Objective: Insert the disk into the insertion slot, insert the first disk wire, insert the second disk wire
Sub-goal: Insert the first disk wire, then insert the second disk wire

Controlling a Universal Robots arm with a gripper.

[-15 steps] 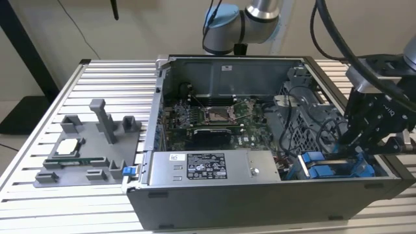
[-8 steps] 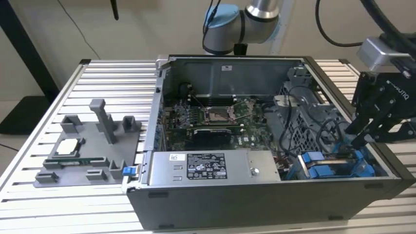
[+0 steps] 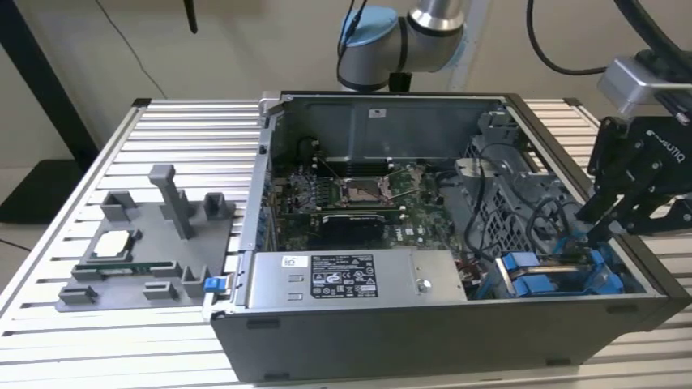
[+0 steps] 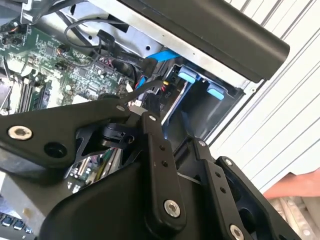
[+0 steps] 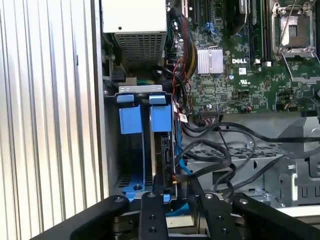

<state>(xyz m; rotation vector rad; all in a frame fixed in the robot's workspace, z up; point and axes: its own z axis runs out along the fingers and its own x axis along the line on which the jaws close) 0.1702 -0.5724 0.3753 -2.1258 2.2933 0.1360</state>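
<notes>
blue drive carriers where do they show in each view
exterior view: blue drive carriers low in the open case, at the exterior view's right
first wrist view: carriers between the ribbed table and the black cables
second wrist view: carriers just inside the case wall
shared landmark: green motherboard

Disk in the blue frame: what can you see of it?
The disk sits edge-on in the grey metal slot, clipped in a bright blue plastic frame, beside another blue carrier. Its dark edge faces the first wrist view. Black wires run close by, and the pincer hangs at its end.
</notes>
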